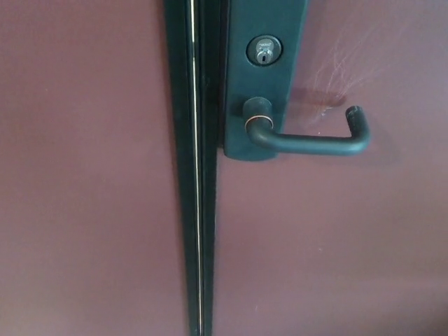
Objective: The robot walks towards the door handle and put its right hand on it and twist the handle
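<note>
1. The head view showed a maroon door [336, 238] filling the right side of the frame, seen close up.
2. A second maroon panel [84, 182] filled the left side (same colour and a similar flat finish).
3. A dark vertical strip [187, 175] ran from top to bottom between the two panels, with a thin bright line down its middle.
4. A dark backplate [269, 84] sat on the right panel, just beside the strip, and ran off the top edge of the frame.
5. A round keyhole cylinder [264, 51] was set in the upper part of the backplate, metal-coloured at its centre.
6. The door handle [308, 142] was mounted on the backplate below the cylinder, in the upper middle of the frame.
7. The handle's lever ran level toward the right, then bent back toward the door at its free end (tip at upper right).
8. A thin brass-coloured ring showed where the lever met its round base.
9. Pale scuff marks [336, 70] were on the door surface just above the lever, right of the backplate.
10. Neither robot hand appeared in the frame, so I could not tell how their fingers stood.
11. Nothing touched the handle.
</note>
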Controlling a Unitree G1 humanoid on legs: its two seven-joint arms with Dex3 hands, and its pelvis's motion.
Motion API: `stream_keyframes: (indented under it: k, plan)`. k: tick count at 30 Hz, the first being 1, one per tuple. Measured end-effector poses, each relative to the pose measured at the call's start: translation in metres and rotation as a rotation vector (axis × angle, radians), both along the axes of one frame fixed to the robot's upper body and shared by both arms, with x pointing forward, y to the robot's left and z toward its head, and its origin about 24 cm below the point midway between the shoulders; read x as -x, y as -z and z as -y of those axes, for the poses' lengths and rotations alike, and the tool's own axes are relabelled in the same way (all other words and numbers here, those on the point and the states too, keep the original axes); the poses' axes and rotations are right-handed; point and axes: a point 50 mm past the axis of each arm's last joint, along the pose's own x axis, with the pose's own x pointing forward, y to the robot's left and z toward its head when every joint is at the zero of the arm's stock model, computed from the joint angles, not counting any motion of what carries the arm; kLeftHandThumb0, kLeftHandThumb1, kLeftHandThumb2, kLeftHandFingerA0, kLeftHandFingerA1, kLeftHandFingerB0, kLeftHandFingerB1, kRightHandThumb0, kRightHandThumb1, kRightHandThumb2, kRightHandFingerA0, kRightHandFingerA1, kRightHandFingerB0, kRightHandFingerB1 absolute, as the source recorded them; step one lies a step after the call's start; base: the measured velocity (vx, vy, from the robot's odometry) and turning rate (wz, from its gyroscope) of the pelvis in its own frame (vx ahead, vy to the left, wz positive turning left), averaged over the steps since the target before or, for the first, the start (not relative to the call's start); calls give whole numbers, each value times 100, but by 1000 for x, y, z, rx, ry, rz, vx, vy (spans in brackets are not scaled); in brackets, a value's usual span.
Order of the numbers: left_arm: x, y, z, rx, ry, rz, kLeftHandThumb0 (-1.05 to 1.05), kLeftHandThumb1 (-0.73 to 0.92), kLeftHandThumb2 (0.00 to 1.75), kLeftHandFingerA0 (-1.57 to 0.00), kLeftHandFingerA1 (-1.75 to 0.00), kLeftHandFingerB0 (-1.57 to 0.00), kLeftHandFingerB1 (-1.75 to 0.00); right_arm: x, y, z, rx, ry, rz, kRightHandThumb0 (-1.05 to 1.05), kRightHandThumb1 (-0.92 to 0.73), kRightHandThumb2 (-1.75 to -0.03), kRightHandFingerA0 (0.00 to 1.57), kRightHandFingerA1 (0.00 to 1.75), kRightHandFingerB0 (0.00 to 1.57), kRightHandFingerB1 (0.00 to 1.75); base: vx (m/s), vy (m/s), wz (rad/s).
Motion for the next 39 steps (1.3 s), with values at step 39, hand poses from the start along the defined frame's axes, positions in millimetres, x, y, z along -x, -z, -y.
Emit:
stream_keyframes:
  k: [39]
  plan:
    - [-1,-1,-2,-4,-16,11,-10,65,58,-61,-47,-49,-42,-67,-235,117,142,69,1183,-62,-47,-55,48,55,44,41,0,0,0]
